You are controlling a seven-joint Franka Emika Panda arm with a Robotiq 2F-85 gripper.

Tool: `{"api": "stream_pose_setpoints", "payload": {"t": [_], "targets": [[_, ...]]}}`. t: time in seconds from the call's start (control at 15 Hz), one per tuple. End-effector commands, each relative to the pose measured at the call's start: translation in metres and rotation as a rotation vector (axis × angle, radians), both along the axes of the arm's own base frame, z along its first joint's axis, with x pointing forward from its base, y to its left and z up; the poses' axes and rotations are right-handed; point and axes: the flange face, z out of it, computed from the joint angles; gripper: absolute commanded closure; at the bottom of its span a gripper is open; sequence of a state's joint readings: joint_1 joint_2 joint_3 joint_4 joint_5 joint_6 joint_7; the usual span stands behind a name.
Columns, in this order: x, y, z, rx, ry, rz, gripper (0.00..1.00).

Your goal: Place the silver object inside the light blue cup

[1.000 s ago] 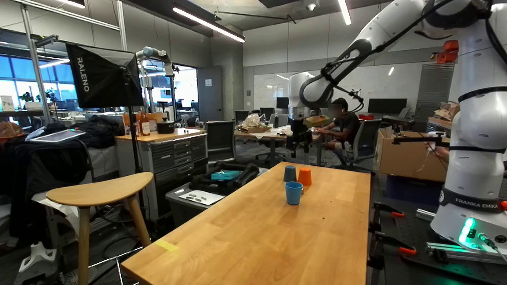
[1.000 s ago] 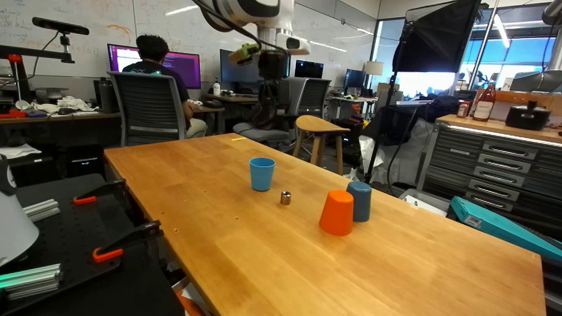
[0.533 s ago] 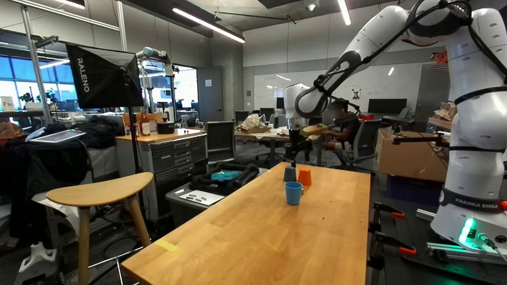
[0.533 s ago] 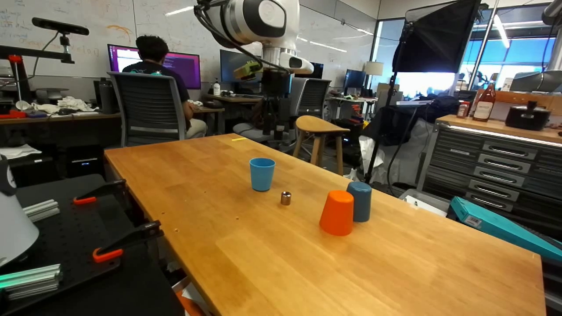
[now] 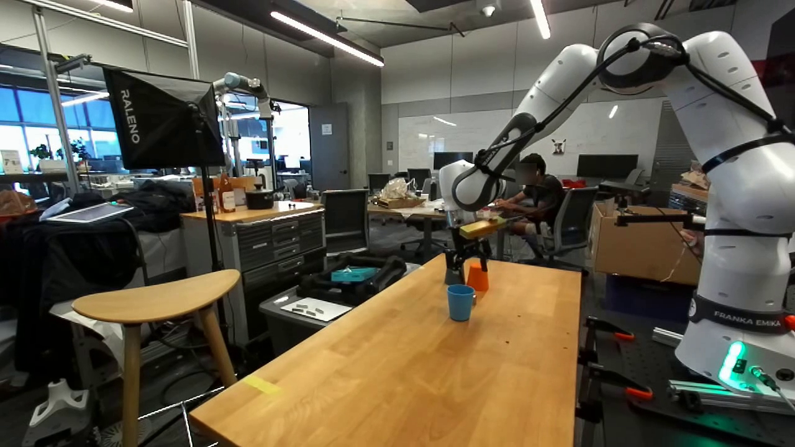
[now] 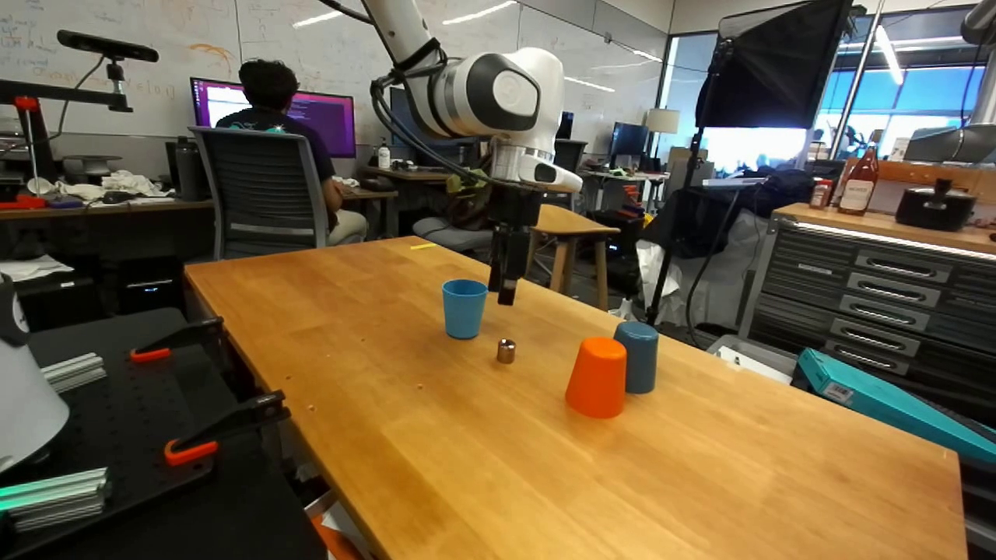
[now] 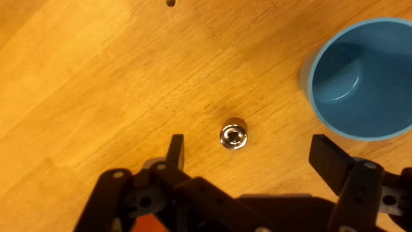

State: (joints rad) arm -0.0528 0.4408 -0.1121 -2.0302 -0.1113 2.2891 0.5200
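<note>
Silver object (image 7: 233,135) below gripper (image 7: 247,140), upright on wooden table (image 7: 96,96), stubby, with vertical axis in line with downward fingers (image 7: 330,163). Wide, unloaded gap between fingers. In wrist view, within that gap, slightly nearer finger away from light blue cup (image 7: 373,83); perhaps only camera slant. Just outside cup-side finger: same cup, upright, mouth up, with unclear clearance at rim. Likely approach stage; probable need for mostly straight descent, then pinch across round sides. Main risk: knocking cup with cup-side finger.
</note>
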Motion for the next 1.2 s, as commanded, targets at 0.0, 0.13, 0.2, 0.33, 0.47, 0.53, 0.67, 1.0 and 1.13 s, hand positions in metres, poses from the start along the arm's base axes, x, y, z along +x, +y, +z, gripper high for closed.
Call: {"api": "stream_pose_setpoints", "payload": {"t": [0.0,0.13,0.2,0.33,0.47,0.53,0.67,1.0,1.13], "targets": [[0.013,-0.013,-0.021,-0.017,0.014,-0.064,0.00],[0.011,-0.015,-0.038,-0.023,0.026,-0.077,0.00],[0.010,-0.016,-0.046,-0.020,0.034,-0.082,0.00],[0.010,-0.018,-0.059,-0.026,0.006,-0.092,0.00],[0.011,-0.018,-0.068,-0.030,-0.017,-0.097,0.00],[0.012,-0.019,-0.071,-0.034,-0.025,-0.098,0.00],[0.013,-0.022,-0.076,-0.037,-0.043,-0.101,0.25],[0.010,-0.029,-0.080,0.002,-0.053,-0.137,0.66],[0.007,-0.032,-0.081,0.035,-0.038,-0.165,0.80]]}}
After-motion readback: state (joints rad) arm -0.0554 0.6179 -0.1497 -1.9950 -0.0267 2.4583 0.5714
